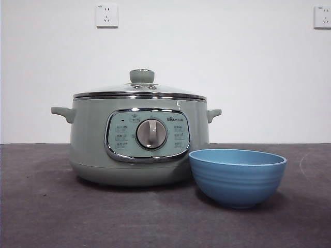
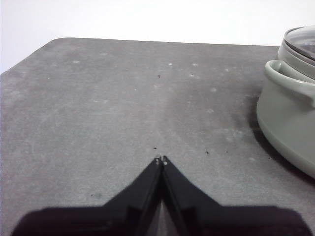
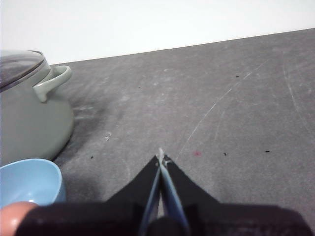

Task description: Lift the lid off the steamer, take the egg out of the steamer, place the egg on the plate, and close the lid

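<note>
Lid chrome-rimmed atop sage-green steamer; left pincer, right pincer both pinched closed.

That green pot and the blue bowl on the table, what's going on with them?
Nothing is being handled yet. The pot sits on the table with its lid on. The empty bowl stands in front of it, off to one side. The left end effector and the right end effector are both shut, waiting over bare table on either side of the pot.
</note>
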